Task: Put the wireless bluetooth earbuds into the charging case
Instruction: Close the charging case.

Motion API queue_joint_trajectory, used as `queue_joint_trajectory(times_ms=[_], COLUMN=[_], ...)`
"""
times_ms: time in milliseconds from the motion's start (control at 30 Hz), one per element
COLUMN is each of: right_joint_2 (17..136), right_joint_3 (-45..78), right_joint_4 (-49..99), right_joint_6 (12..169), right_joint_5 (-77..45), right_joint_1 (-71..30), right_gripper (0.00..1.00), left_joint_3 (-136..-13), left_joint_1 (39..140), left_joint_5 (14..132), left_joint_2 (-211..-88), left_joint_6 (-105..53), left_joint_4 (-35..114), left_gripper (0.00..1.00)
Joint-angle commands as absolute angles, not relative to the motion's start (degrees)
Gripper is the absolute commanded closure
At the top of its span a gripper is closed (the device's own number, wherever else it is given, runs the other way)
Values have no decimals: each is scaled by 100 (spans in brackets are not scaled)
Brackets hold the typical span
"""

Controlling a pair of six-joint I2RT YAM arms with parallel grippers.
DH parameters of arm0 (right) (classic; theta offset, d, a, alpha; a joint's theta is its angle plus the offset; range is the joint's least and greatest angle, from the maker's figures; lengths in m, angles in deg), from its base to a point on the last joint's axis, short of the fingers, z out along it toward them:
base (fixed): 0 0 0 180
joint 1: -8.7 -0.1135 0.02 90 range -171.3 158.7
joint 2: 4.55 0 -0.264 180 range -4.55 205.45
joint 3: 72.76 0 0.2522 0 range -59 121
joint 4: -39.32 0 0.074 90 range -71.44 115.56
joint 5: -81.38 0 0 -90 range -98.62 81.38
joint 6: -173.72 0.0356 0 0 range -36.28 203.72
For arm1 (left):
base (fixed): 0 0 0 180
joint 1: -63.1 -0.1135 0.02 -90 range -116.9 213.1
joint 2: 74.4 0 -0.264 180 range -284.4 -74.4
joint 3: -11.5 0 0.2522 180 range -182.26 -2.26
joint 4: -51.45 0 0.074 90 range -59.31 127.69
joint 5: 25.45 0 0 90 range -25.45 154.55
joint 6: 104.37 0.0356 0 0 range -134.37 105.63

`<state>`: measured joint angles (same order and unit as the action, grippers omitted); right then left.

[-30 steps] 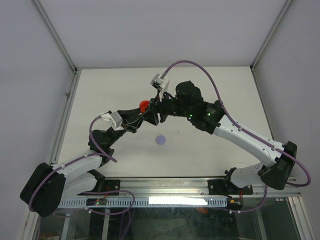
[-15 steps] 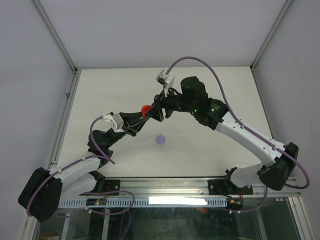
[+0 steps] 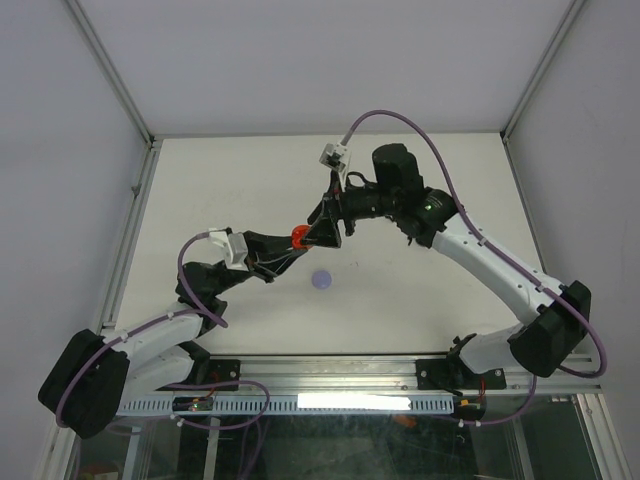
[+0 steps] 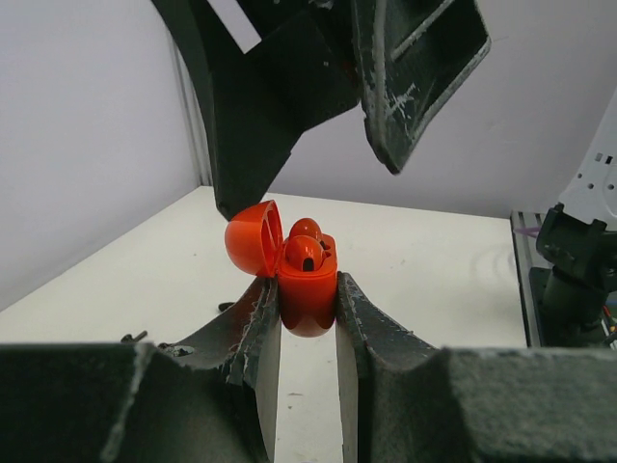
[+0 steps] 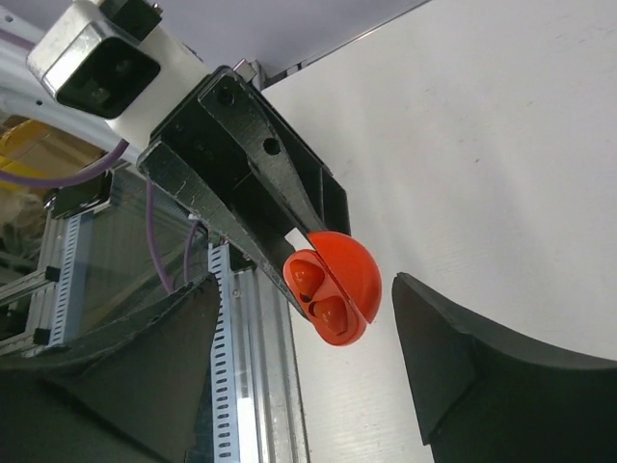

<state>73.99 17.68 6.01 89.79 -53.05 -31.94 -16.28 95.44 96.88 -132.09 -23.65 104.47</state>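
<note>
L arm stretched fwd, L claw (image 4: 307, 299) clamped on red charging case (image 4: 310, 280), lid open, up off worktop (image 3: 230, 180). Two red earbuds (image 4: 305, 253) sit inside case. R arm bent in opposite; R claw (image 5: 307, 286) spread wide either side of case, not touching.

Bright, even lighting; soft shadows, close foreground blurred.

On my white tabletop (image 3: 230, 180) a small lilac round disc (image 3: 321, 280) lies flat, near the middle. Pale grey walls (image 3: 300, 60) stand on three sides; a metal rail (image 3: 330, 371) runs along the near edge.
</note>
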Motion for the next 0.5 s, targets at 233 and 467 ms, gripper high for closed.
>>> queue_joint_trajectory(times_ms=[233, 467], right_joint_2=[7699, 7486], right_joint_3=[1720, 1673], right_joint_4=[939, 903], right_joint_6=[9109, 8952], right_joint_5=[-6646, -6760], right_joint_1=[-3193, -3159], right_gripper=[27, 29], left_joint_3=[-1628, -1608], left_joint_1=[9593, 9597], left_joint_5=[9913, 9431], left_joint_2=[-13404, -13219], left_joint_6=[-2850, -3095], left_joint_4=[11223, 10449], left_gripper=[99, 97])
